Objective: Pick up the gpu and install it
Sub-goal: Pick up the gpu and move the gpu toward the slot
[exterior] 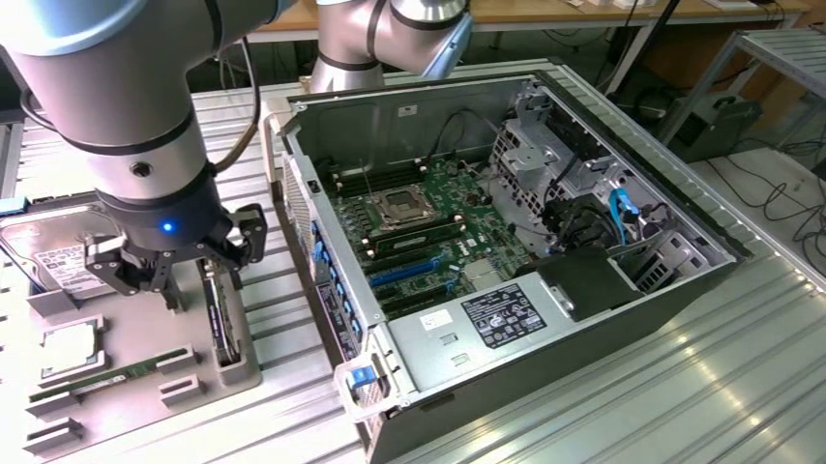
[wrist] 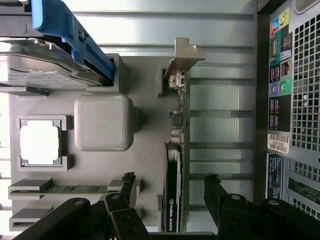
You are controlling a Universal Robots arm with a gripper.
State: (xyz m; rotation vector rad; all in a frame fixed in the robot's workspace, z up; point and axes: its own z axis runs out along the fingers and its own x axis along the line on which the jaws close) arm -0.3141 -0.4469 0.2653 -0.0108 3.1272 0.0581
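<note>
- gpu (wrist: pixel 173 170): green board edge, black fan shroud with a small green logo, silver end bracket.
- hand (wrist: pixel 170 178): matte black.
- arm (exterior: pixel 123 106): silver-grey with black joint bands and a small blue light.
- tray (wrist: pixel 150 125): plain mid-grey, finely ridged.
- hard drive (exterior: pixel 52 261): silver, white label with black print.
- carrier (wrist: pixel 70 35): bright blue.
- processor (wrist: pixel 39 142): pale silver.
- memory stick (wrist: pixel 65 189): green.
- motherboard (exterior: pixel 432 217): green, with blue and black slots.
- power supply (exterior: pixel 465 333): silver, black label with white print.
- tabletop (exterior: pixel 671 387): silver, ribbed in parallel stripes.
</note>
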